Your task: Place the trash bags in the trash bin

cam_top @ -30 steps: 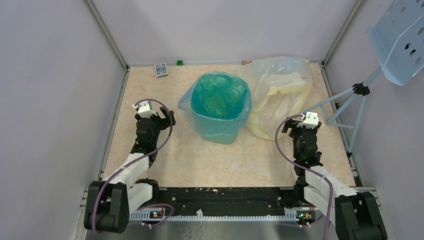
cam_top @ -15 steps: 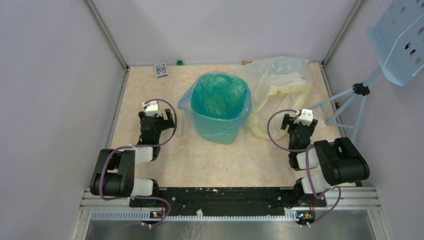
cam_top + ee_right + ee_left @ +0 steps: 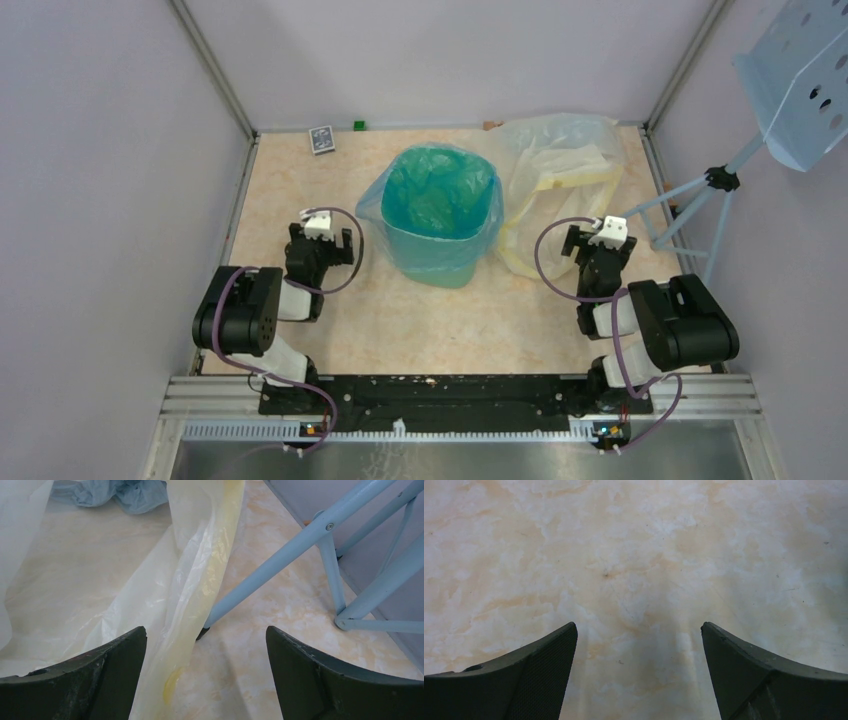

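Locating the trash bags comes first: the blue bag sits inside the trash bin, mouth upward. Its upper edge is turned out over the rim, and a loose skirt bulges from the bin's left side. The bin stands upright midway between the table's left and right edges, somewhat toward the far edge. The bag has no long axis to align with; it follows the bin's shape.

The left gripper hangs just left of the bin, jaws spread wide and empty. Its wrist view shows only bare table between the left gripper's fingers. The right gripper is on the bin's right, also wide and holding nothing. The clear yellow-banded bag, lying toward the far right corner, is between it and the bin. In its wrist view, that bag's yellow band and a leg of the blue stand cross ahead of the right gripper.

Judgement: the bag appears placed. If any tucking remains, the left arm is nearer; the skirt lies to its right, with nothing between.
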